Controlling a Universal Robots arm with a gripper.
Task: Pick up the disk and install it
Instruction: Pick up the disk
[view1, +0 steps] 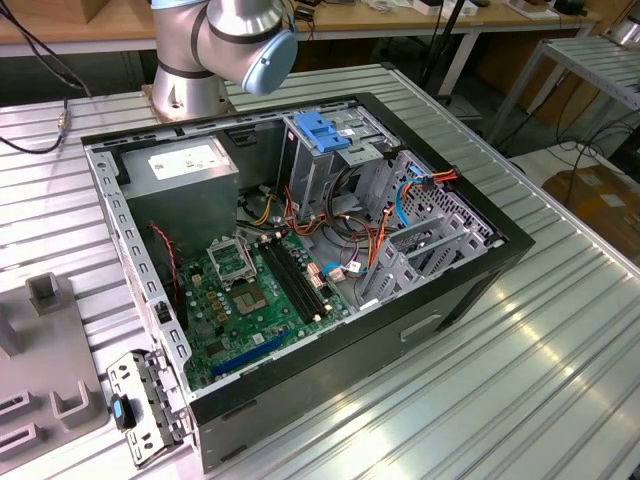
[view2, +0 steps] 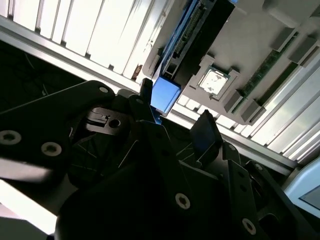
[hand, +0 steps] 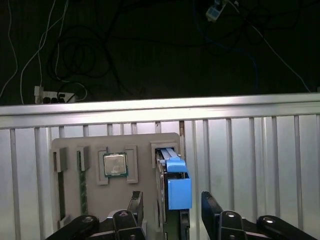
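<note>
Exterior view: An open case (view1: 400, 330) lies on a ribbed metal table (view1: 520, 400). The arm (view1: 215, 45) rises from its base beyond the case. Inside the case are a grey power supply (view1: 190, 165), a drive cage (view1: 325, 135) with a blue top, and a green motherboard (view1: 250, 290). A grey tray (view1: 60, 360) rests on the table at the exterior view's left, apart from the case.

First wrist view: The disk (hand: 177, 187) stands on edge in a slot of the tray (hand: 142, 142), with its blue rail facing the camera. A processor (hand: 115, 165) and a memory stick (hand: 82, 180) sit in neighbouring pockets of the same tray. The gripper (hand: 173, 202) is about half open with nothing in its grasp. Its two fingers (hand: 136, 205) stand one on each side of the disk, with a gap showing on both sides.

Second wrist view: The gripper (view2: 175, 106) is seen from behind its dark linkage. The blue rail end of the disk (view2: 165, 95) lies between the fingers (view2: 205, 130). The jaws stand apart and clear of the disk. The processor (view2: 216, 82) sits in the tray (view2: 250, 35) just beyond.
</note>
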